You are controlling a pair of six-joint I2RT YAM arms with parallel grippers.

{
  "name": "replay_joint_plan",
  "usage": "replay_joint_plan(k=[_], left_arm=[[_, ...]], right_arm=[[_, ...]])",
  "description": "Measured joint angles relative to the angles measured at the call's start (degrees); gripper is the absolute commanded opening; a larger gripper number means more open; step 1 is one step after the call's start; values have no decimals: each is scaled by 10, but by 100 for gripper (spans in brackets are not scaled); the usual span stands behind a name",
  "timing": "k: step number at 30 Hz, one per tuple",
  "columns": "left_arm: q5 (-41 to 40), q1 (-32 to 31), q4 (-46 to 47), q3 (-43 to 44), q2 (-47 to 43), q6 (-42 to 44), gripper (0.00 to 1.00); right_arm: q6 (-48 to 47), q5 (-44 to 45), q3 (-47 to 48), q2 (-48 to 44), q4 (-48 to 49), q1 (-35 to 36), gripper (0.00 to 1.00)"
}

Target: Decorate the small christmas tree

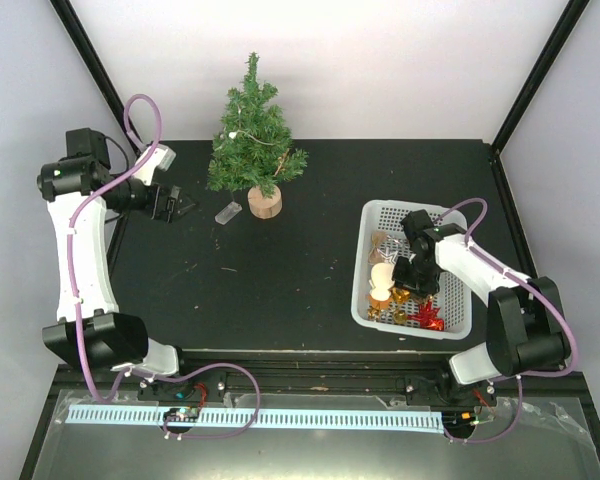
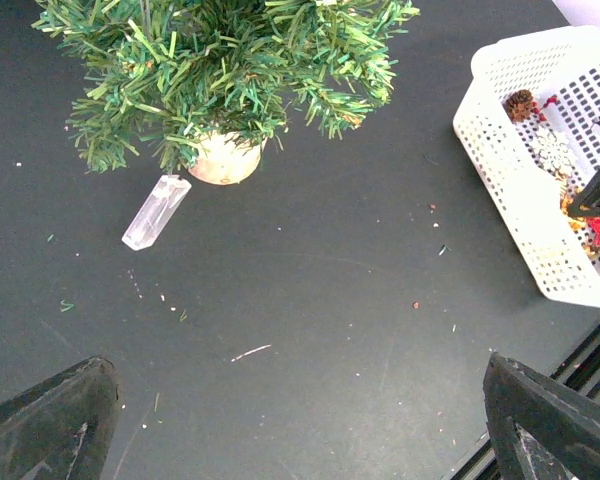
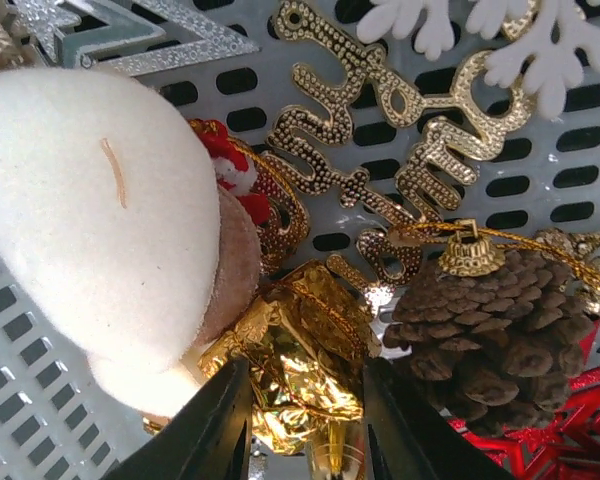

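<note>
Ornament-picking seemed in hand: the right gripper (image 3: 300,385) pinched a gold foil parcel (image 3: 280,355) in the white basket (image 1: 361,275), the left gripper (image 2: 298,370) gaped wide near the small christmas tree (image 1: 252,140) at the worktop's (image 1: 280,290) far side, so the next move called for a clean lift.

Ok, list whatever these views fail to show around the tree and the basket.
Right wrist view: the gold foil parcel sits between the fingers of the right claw, its lower end cut off by the bottom edge; a firm grip cannot be confirmed.
Top view: that claw's tips are hidden by its own wrist inside the white basket.
Left wrist view: the top of the small christmas tree is cut off by the upper edge.
</note>
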Motion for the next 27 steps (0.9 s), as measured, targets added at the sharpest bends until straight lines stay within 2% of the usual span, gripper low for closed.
replay_joint_plan(k=[6, 11, 20, 24, 27], left_arm=[[-1, -9, 13, 0, 9, -13, 99], [-1, -12, 22, -2, 11, -18, 99], [-4, -12, 25, -4, 11, -16, 99], [-5, -12, 24, -6, 11, -14, 99], [-5, -12, 24, -6, 12, -10, 99]], right_arm=[[-9, -2, 0, 8, 13, -2, 10], [-14, -2, -1, 7, 15, -3, 2], [-12, 0, 13, -40, -24, -3, 1], [-6, 3, 76, -77, -67, 0, 1], [-3, 6, 163, -95, -89, 11, 1]])
